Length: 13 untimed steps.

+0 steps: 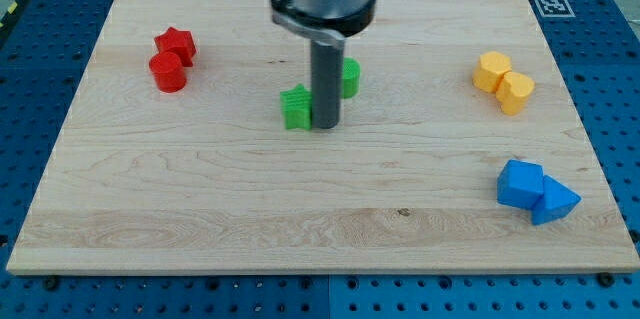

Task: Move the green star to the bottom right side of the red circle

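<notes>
My tip (326,125) touches the green star (297,107) on its right; no jaws here. An off-centre push could spin it short of the red circle (168,72).

Green star (296,107) mid-board, flat; red circle (168,71) well apart, upper left.

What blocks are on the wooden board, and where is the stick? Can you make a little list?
board: wooden board on a blue pegboard
red pair: red star touching red circle, at the view's left
green pair: green star left of my tip, green circle partly hidden behind the rod
my tip: my tip right beside the green star
yellow pair: two yellow blocks touching, at the view's right
blue pair: two blue blocks touching, lower right
</notes>
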Tool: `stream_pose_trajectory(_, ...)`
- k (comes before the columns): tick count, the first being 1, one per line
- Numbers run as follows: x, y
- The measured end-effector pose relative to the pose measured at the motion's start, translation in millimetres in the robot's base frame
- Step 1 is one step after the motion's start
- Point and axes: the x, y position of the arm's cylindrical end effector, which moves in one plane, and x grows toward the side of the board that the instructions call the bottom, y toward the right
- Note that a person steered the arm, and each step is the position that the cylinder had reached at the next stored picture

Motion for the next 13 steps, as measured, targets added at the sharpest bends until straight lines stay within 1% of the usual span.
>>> stream_pose_trajectory(1, 4.2, -32.6)
stream_pose_trajectory(2, 1.3, -32.6)
stream_pose_trajectory(3, -4.5, -4.3)
stream_pose_trajectory(4, -29.5, 7.6)
stream_pose_trajectory(5, -33.9, -7.8)
stream_pose_trajectory(6, -19.7, -40.0)
stream_pose_trajectory(7, -18.2, -77.7)
stream_pose_trajectory(11, -18.2, -122.0)
stream_pose_trajectory(12, -18.2, -118.6)
stream_pose_trajectory(13, -19.0, -70.6)
